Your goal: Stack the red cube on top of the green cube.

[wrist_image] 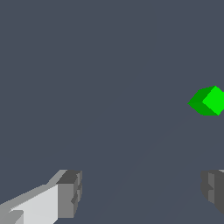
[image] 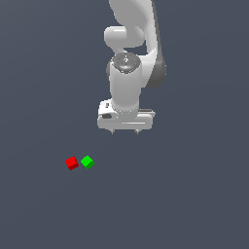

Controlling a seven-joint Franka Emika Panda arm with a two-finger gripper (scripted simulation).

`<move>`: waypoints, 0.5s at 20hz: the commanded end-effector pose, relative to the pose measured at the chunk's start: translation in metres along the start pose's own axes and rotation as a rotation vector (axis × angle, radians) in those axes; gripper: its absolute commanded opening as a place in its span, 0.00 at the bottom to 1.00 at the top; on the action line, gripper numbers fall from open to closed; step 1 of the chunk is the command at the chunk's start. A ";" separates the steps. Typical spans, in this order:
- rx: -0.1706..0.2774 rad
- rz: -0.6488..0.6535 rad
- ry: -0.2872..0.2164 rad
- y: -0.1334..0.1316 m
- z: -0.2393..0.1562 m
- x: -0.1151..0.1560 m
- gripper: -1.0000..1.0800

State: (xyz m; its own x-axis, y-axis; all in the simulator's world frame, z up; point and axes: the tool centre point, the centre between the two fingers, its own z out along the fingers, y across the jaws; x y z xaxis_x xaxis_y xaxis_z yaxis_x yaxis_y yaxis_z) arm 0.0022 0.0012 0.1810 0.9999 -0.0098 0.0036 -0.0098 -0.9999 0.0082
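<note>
The exterior view looks down from high up and well back, taking in the arm, its gripper [image: 124, 131], and both cubes on the worktop [image: 194, 204]. The wrist view sits close behind the fingers [wrist_image: 70, 192], facing the worktop from nearer. Both views share the green cube [image: 87, 162] [wrist_image: 208, 101], cut by the wrist view's edge.

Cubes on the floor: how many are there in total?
2. The red cube sits on the exterior view's left, the green cube close beside it on the right; nothing seems hidden.
</note>
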 end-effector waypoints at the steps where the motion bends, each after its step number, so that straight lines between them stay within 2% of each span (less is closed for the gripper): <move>1: 0.000 0.000 0.000 0.000 0.000 0.000 0.96; 10: 0.000 -0.030 0.000 0.014 0.006 0.000 0.96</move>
State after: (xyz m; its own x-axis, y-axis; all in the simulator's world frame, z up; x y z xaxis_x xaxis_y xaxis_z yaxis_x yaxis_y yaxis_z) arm 0.0019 -0.0085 0.1769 0.9999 0.0129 0.0037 0.0128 -0.9999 0.0078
